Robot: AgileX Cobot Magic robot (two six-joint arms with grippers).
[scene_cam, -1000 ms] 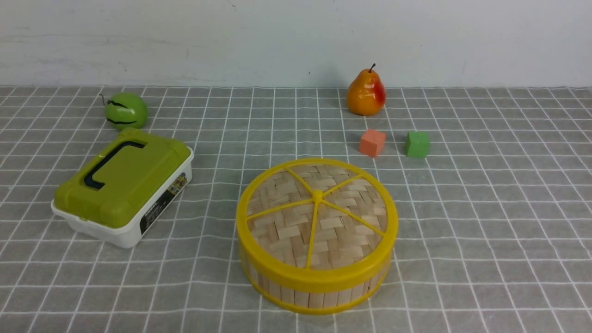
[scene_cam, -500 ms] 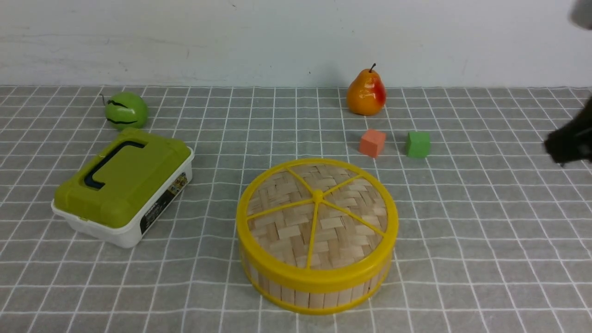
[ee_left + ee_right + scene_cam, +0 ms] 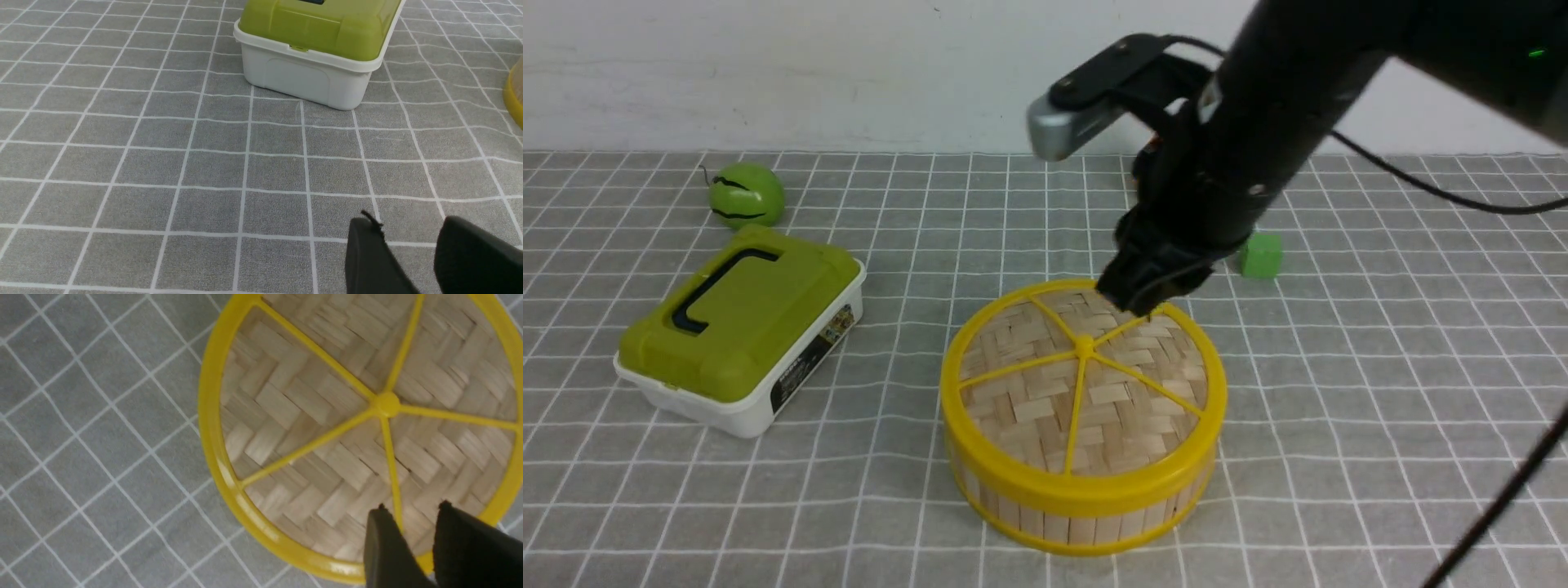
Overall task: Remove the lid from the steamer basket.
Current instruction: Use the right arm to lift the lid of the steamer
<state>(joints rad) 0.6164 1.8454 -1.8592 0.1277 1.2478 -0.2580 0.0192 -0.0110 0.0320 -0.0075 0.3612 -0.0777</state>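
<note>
The steamer basket stands in the middle of the cloth with the lid seated on it, woven bamboo with yellow spokes and a centre knob. My right gripper hangs just above the lid's far edge, open and empty. In the right wrist view its fingertips straddle one yellow spoke near the rim, short of the knob on the lid. My left gripper is open and empty over bare cloth, out of the front view; a sliver of the basket shows at the left wrist view's edge.
A white box with an olive-green lid sits left of the basket, also in the left wrist view. A green round fruit lies behind it. A green cube shows beside the right arm. A cable crosses the front right.
My right arm has swung in from the right edge of the front view to above the lid's far side, covering the pear and the orange cube. The lid and basket have not moved.
</note>
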